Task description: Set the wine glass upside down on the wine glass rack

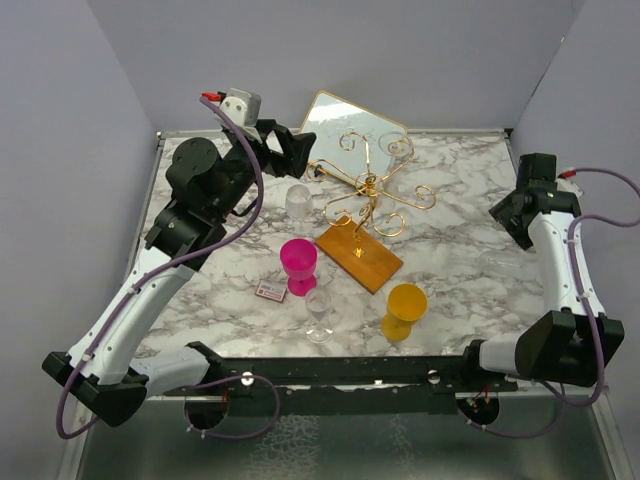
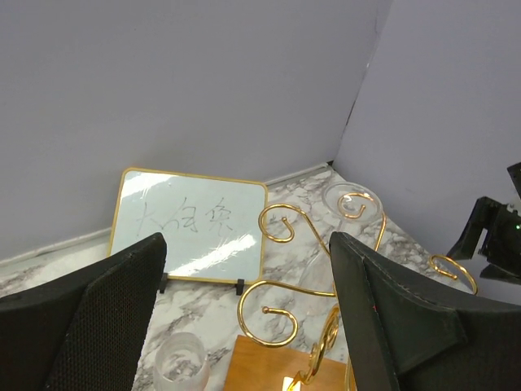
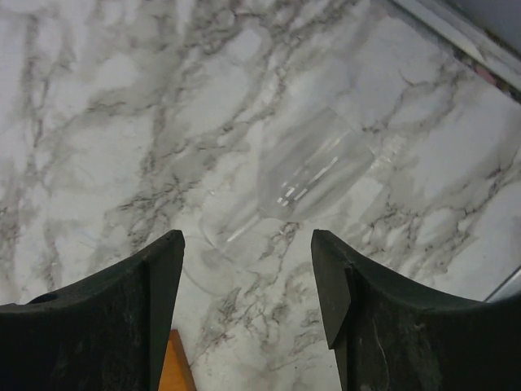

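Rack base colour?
Orange-brown wood. The wine glass rack base shows best in the top external view.

From my remote seat I count four clear glasses (back glass, front glass, rack glass, lying glass), plus one pink goblet, one yellow goblet, one gold wire rack, one gold-framed board and one small card.

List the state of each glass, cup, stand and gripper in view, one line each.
left gripper: open, empty
right gripper: open, empty
wine glass on the right: lying on its side
near clear wine glass: upright
pink cup: upright
yellow cup: upright
wine glass rack: standing upright
whiteboard: propped on edge
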